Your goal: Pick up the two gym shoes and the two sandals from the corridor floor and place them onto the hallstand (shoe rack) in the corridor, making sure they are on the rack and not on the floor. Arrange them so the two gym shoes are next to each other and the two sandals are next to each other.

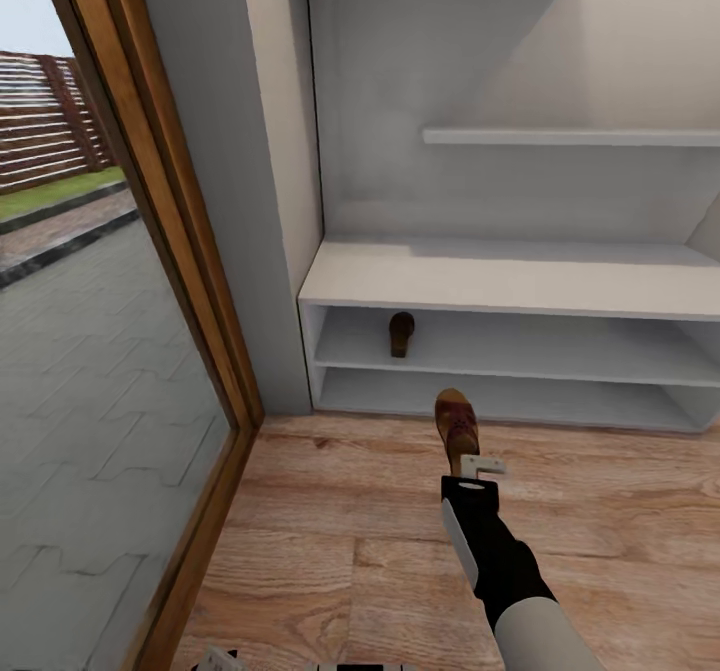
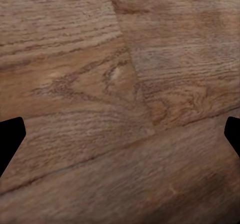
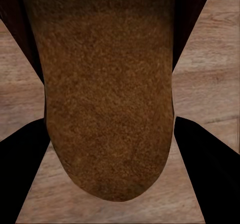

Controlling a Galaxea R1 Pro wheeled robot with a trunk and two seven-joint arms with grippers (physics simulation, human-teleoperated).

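Note:
My right gripper (image 1: 468,463) is shut on a brown sandal (image 1: 457,427), holding it well above the wood-plank corridor floor (image 1: 340,541) in front of the white hallstand (image 1: 520,281). In the right wrist view the sandal's tan footbed (image 3: 107,98) sits between the dark fingers (image 3: 25,169). The other sandal (image 1: 401,333) lies on the hallstand's middle shelf, towards its left end. My left gripper (image 2: 122,129) is open over bare floor, its fingertips (image 2: 11,134) wide apart. The gym shoes are out of view.
A wood-framed glass door (image 1: 150,251) stands at the left, with paving outside. A white wall corner (image 1: 270,201) adjoins the hallstand's left end. A floating wall shelf (image 1: 570,137) hangs above the hallstand.

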